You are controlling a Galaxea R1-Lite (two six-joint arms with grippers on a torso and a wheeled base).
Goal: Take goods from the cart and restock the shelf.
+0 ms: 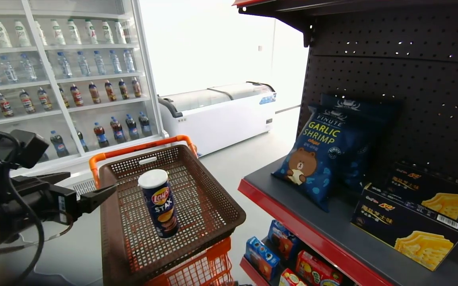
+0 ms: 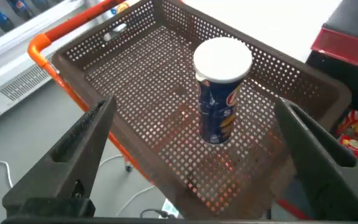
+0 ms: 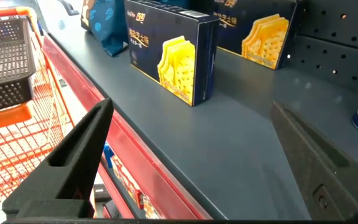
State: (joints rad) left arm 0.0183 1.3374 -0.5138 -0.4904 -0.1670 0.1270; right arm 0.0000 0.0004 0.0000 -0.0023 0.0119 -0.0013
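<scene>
A tall blue chips can [image 1: 158, 202] with a white lid stands upright in the brown perforated basket [image 1: 217, 198] on top of the orange cart [image 1: 133, 149]. My left gripper [image 1: 92, 180] hangs at the basket's left rim, open and holding nothing. From the left wrist the can [image 2: 221, 93] shows ahead between the spread fingers [image 2: 89, 134], well beyond them. My right gripper [image 3: 191, 107] is open above the dark shelf board [image 3: 229, 143], close to a navy cracker box [image 3: 173, 53]. The shelf [image 1: 312, 226] is to the right of the cart.
On the shelf stand blue garlic shrimp bags [image 1: 324, 151] and two cracker boxes [image 1: 408, 226], with bare board between them and the red front edge. Snack packs [image 1: 284, 254] fill the lower shelf. A drinks cooler [image 1: 54, 79] and a chest freezer [image 1: 221, 115] stand behind the cart.
</scene>
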